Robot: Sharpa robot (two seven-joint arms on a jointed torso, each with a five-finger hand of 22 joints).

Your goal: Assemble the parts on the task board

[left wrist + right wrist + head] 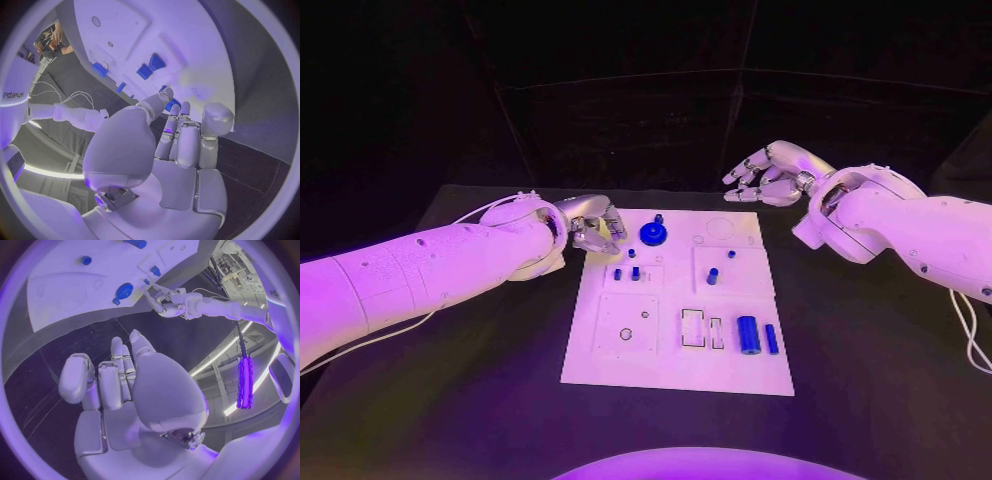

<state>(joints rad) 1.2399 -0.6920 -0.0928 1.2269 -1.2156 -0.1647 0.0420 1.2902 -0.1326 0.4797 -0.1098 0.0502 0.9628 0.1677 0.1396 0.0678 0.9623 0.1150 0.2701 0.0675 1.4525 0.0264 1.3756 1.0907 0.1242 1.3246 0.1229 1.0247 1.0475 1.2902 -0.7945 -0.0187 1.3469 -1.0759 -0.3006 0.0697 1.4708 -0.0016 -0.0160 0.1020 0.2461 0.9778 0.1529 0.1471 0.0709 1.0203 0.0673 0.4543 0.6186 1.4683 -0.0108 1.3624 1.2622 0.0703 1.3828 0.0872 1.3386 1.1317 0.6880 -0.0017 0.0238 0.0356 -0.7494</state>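
Lying nearest the robot on the board (678, 375) are two blue pegs (747, 334) by its right edge, loose beside a pair of rectangular slots (692, 328); nothing touches them. Further up, small blue pins (635, 272) stand in the board's middle, and a round blue knob (653, 236) sits near the far edge.

At the far left corner the left hand (593, 226) hovers just inside the board's edge with its fingers (181, 140) curled in — whether anything is pinched there I cannot tell. The right hand (769, 172) hangs beyond the far right corner, well apart from the board, fingers loosely bent and holding nothing.

Judging from this, the right hand is about to work the far right parts. To do it well it should come in over the edge slowly, settle on one piece only, and keep clear of the standing pins — a brush would tip them. The left hand is best drawn back meanwhile.
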